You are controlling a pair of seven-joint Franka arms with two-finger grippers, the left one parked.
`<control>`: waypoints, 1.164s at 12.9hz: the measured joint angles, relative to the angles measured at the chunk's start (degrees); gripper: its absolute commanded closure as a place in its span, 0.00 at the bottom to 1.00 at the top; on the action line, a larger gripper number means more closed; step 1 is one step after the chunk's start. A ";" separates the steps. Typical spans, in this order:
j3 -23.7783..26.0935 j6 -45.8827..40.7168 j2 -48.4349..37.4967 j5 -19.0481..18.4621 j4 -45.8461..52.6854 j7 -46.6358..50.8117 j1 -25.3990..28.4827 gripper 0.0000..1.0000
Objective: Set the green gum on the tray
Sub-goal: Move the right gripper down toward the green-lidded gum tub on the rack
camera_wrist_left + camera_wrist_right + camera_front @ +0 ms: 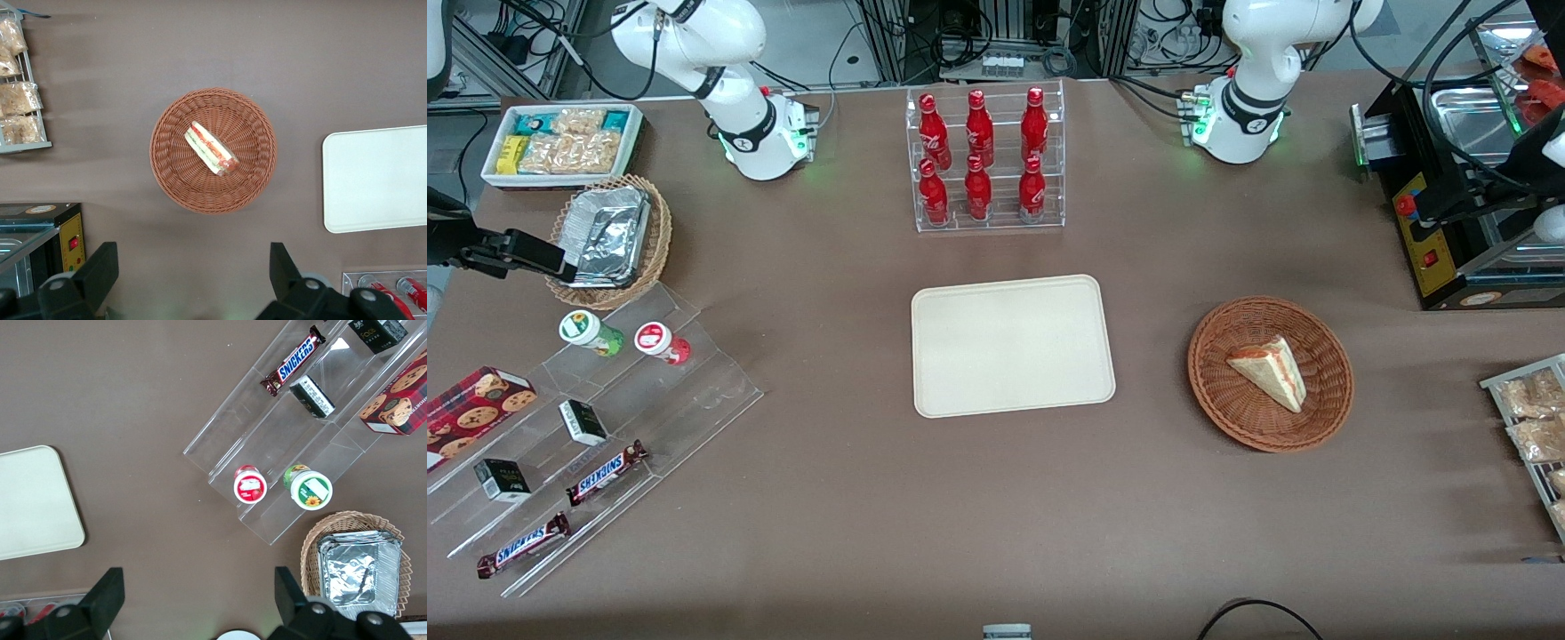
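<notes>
The green gum (591, 332), a small green bottle with a white lid, stands on the top step of a clear acrylic shelf (694, 391), beside a similar red bottle (663, 342). It also shows in the right wrist view (308, 487). The cream tray (1012, 345) lies flat at the table's middle, bare, and its corner shows in the right wrist view (33, 503). My gripper (551, 260) hangs high above the table at the working arm's end, next to the foil basket and a little farther from the front camera than the gum. Its fingers (107, 593) are spread wide and hold nothing.
A wicker basket with a foil tray (609, 238) sits by the shelf. The shelf also holds Snickers bars (605, 471), small dark boxes (583, 422) and a cookie box (476, 404). A rack of red bottles (983, 160) stands farther back. A basket with a sandwich (1270, 372) lies toward the parked arm's end.
</notes>
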 measured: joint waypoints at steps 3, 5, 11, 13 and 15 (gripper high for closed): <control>-0.06 0.22 0.06 -1.86 0.03 0.03 -0.05 0.00; -0.06 0.31 0.68 -2.19 -0.29 -0.43 -0.06 0.01; -2.64 18.68 -0.97 -2.55 -17.97 -25.58 -3.53 0.00; -3.23 25.84 -2.65 -2.55 -24.62 -34.98 -4.84 0.00; -4.19 31.44 -4.34 -2.51 -30.18 -43.62 -5.25 0.00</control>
